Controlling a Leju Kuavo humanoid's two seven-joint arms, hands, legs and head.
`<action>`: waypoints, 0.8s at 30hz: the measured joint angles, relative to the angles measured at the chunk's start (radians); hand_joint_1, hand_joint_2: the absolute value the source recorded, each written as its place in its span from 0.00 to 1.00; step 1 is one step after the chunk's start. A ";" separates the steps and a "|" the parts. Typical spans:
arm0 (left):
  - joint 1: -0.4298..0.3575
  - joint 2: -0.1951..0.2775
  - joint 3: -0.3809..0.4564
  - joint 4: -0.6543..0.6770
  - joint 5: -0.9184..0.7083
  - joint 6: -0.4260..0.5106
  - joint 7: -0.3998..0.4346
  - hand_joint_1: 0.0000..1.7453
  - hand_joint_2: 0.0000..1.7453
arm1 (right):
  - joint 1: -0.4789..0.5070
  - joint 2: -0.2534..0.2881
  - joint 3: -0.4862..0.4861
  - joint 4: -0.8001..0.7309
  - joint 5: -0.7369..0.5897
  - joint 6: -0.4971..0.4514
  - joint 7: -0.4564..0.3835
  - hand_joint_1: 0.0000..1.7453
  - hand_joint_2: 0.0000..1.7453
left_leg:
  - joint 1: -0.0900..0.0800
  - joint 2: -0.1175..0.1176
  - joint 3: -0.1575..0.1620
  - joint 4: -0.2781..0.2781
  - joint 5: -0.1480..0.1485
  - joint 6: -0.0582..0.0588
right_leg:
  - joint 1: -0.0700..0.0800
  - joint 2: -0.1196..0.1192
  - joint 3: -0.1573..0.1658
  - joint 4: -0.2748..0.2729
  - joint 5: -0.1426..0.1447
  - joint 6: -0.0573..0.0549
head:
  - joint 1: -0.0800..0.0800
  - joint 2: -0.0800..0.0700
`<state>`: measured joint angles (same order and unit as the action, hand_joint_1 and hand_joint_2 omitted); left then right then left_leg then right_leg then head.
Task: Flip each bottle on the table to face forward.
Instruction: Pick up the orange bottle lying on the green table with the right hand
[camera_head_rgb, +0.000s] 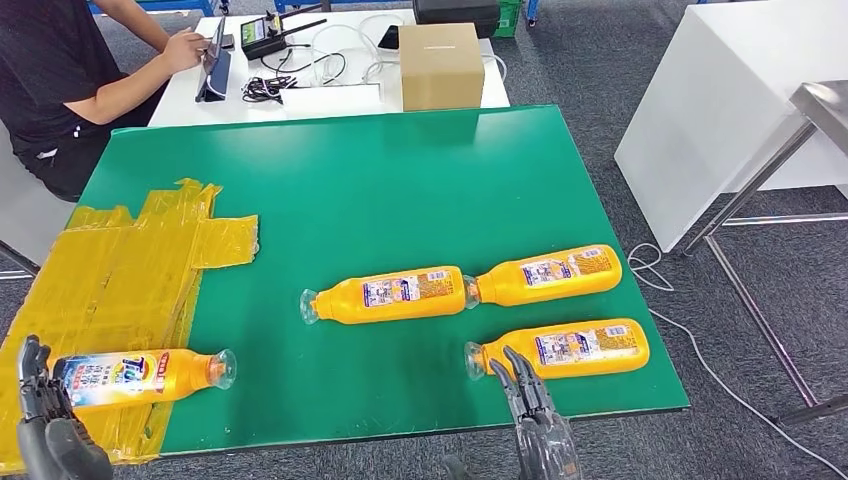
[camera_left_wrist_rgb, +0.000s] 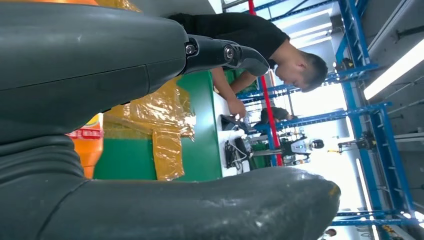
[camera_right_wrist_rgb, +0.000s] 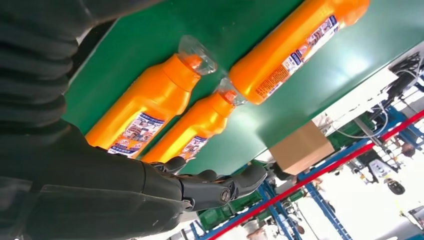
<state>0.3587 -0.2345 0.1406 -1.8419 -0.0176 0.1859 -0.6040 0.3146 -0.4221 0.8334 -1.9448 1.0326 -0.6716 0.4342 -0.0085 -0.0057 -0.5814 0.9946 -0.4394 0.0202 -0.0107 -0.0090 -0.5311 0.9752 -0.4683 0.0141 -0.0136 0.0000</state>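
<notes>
Head view: right robot hand (camera_head_rgb: 528, 400) released beside nearest bottle (camera_head_rgb: 560, 347), left robot hand (camera_head_rgb: 45, 415) also released; round body could roll off the desk (camera_head_rgb: 400, 180) edge.

four orange bottles (camera_head_rgb: 390, 294) carried blue and white labels and clear caps. the table (camera_head_rgb: 400, 180) was green, with yellow tape (camera_head_rgb: 120, 270) across one corner. a brown box (camera_head_rgb: 440, 66) sat behind. the hands (camera_head_rgb: 535, 420) were dark grey.

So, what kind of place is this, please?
Probably a robot test lab or workshop: a green work table with orange bottles, a person beside cabled electronics, and blue metal racks.
</notes>
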 joint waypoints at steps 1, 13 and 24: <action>0.004 -0.004 0.000 -0.005 0.016 -0.026 0.016 0.00 0.00 | 0.004 -0.012 0.005 -0.009 0.017 0.000 0.030 0.00 1.00 | 0.000 0.000 0.000 0.000 0.000 0.000 | 0.000 0.000 0.000 0.000 0.000 0.000 | 0.000 0.000; 0.052 -0.071 0.064 -0.012 0.073 -0.233 0.085 0.00 0.00 | 0.133 -0.224 0.005 -0.178 0.122 0.001 0.260 0.00 1.00 | -0.001 0.001 0.000 0.002 -0.002 0.002 | 0.000 0.000 0.000 0.000 0.000 0.001 | 0.000 0.000; 0.044 -0.088 0.099 0.005 0.051 -0.312 0.106 0.00 0.00 | 0.263 -0.263 -0.268 -0.152 -0.139 0.003 0.124 0.00 1.00 | -0.001 0.001 0.000 0.002 -0.003 0.003 | -0.001 0.000 -0.002 0.000 0.000 0.001 | 0.000 0.000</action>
<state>0.4030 -0.3221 0.2396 -1.8370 0.0334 -0.1263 -0.4980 0.5777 -0.6850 0.5652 -2.0972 0.8932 -0.6681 0.5578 -0.0095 -0.0049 -0.5811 0.9967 -0.4419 0.0230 -0.0113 -0.0086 -0.5327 0.9748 -0.4687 0.0151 -0.0141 0.0000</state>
